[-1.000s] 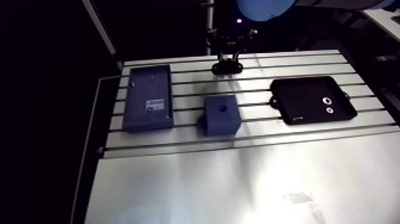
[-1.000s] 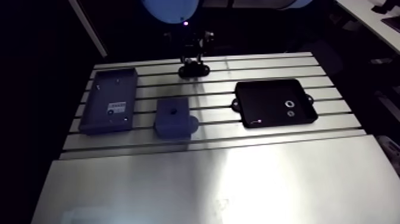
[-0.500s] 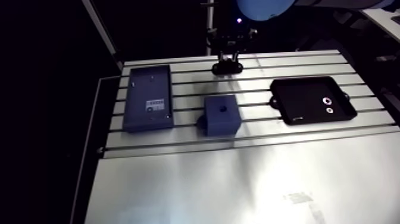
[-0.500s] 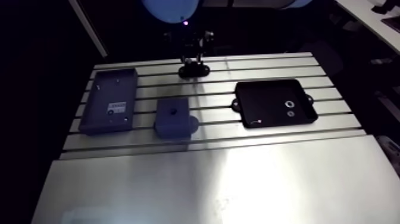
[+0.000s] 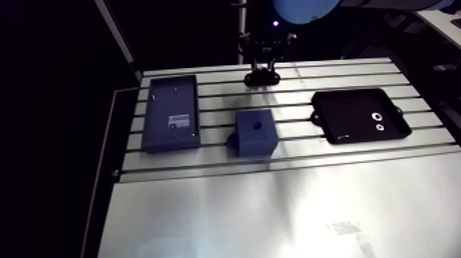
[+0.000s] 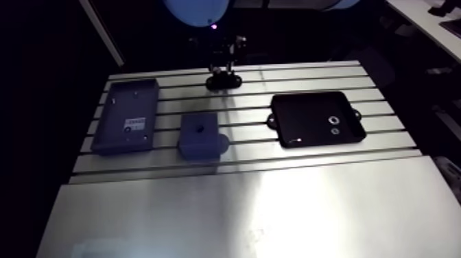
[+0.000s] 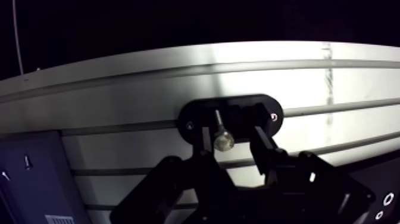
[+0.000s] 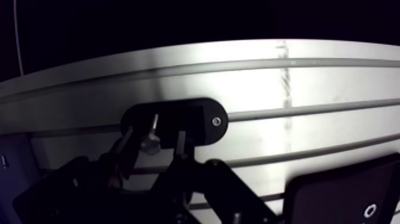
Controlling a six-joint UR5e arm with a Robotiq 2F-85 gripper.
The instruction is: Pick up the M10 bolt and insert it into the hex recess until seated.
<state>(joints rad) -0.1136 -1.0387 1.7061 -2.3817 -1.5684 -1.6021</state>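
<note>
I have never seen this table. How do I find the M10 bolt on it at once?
In the arm view, find the far edge of the slotted table, where a black oval holder lies under the gripper. The bolt sits in that holder, between the open fingers. Unlike the blue block and the black tray, it is small and metallic, with a shiny head.
</note>
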